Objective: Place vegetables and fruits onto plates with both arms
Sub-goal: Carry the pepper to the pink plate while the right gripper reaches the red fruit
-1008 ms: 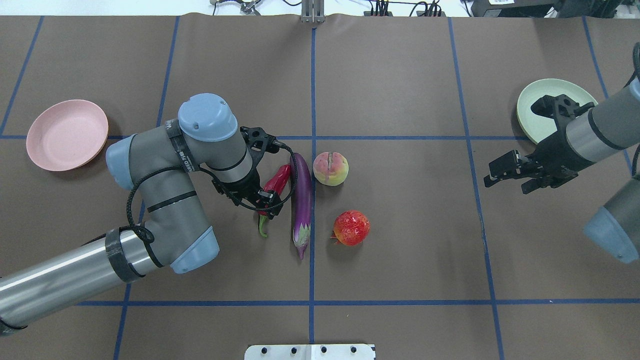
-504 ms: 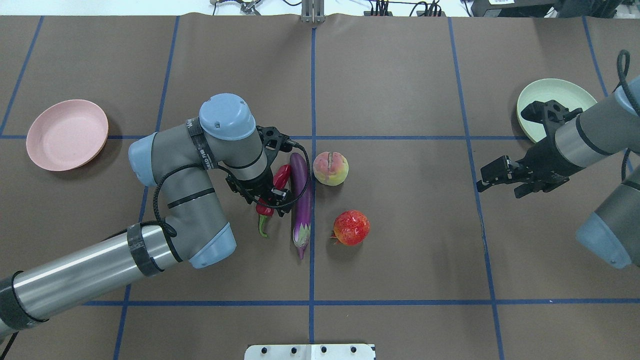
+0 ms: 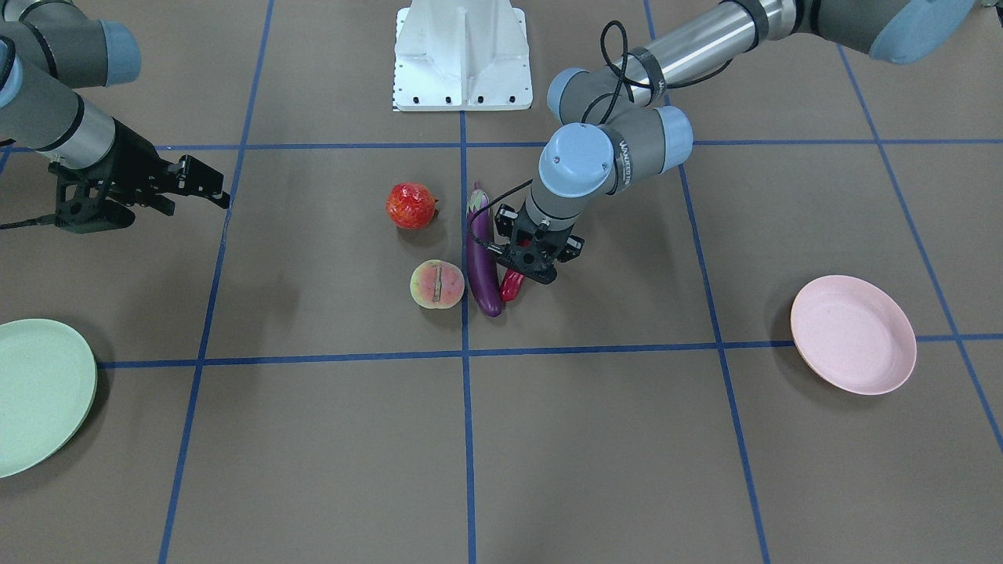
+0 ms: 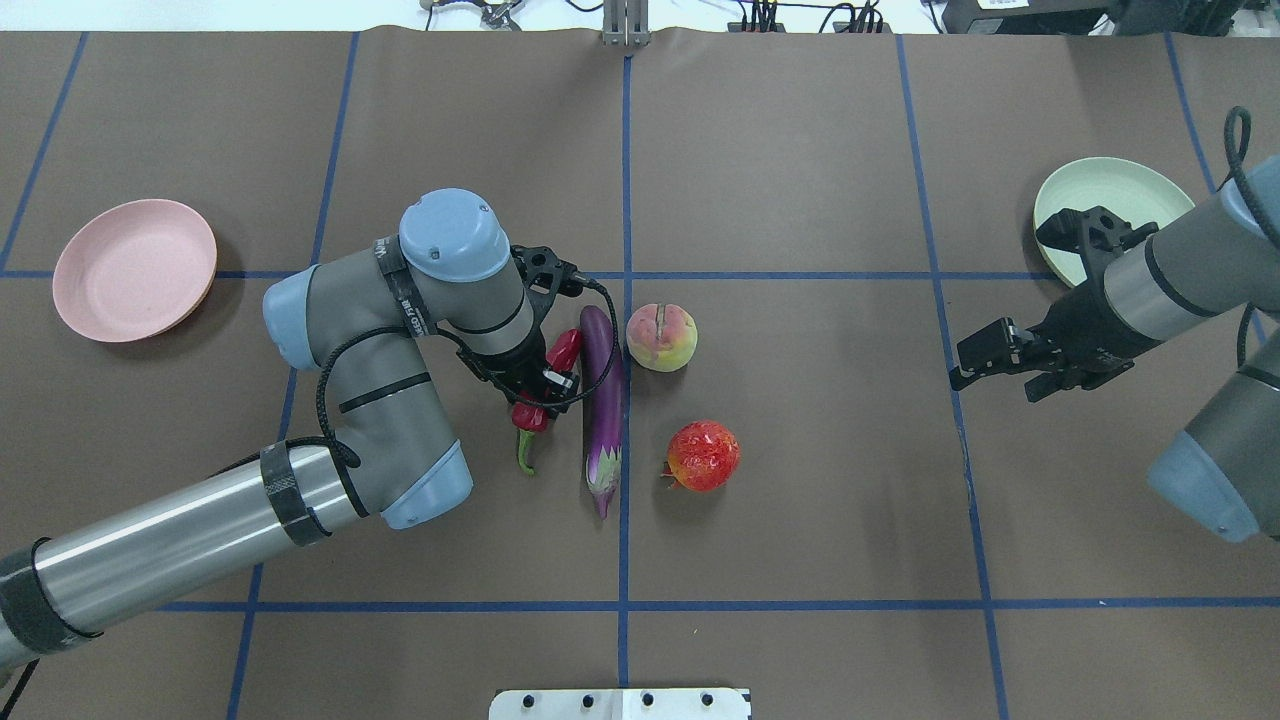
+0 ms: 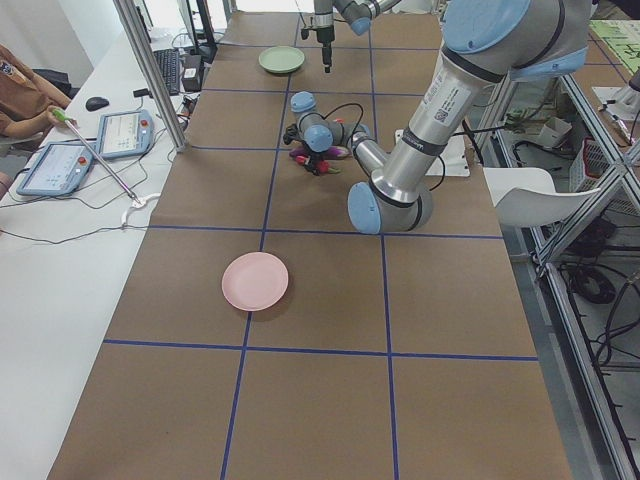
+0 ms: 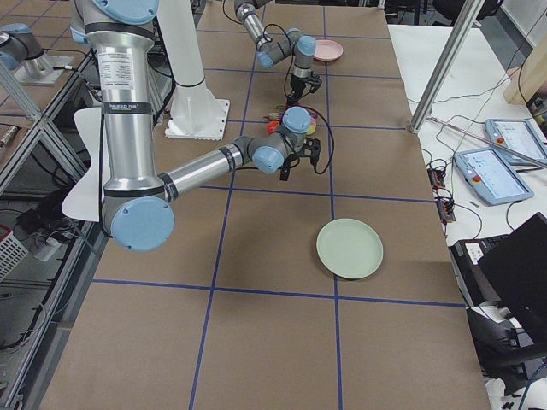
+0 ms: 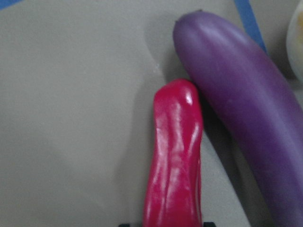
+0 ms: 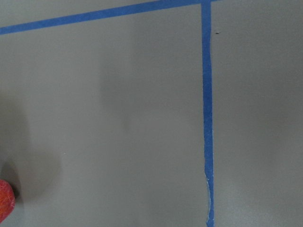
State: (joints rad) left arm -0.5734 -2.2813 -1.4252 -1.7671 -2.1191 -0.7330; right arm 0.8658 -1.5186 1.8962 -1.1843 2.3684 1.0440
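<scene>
My left gripper (image 4: 545, 385) is down over the red chili pepper (image 4: 562, 350), which lies on the table against the purple eggplant (image 4: 603, 400). In the left wrist view the chili (image 7: 175, 165) fills the centre beside the eggplant (image 7: 246, 127), and black fingertips (image 7: 208, 223) just show at the bottom edge on both sides of it. The halved fruit (image 4: 661, 337) and the bumpy red-orange fruit (image 4: 703, 455) lie just right of the eggplant. My right gripper (image 4: 1000, 370) is open and empty, above bare table well to their right. The pink plate (image 4: 134, 268) is far left, the mint green plate (image 4: 1100, 190) far right; both are empty.
The white robot base (image 3: 462, 55) stands at the table's near edge. Blue tape lines grid the brown table. My right forearm overlaps the green plate's near rim in the overhead view. The right wrist view shows only table, tape and the red-orange fruit's edge (image 8: 4, 203).
My left arm came down and its gripper settled over the chili. My right gripper moved a little left, toward the fruits. The produce has not moved.
</scene>
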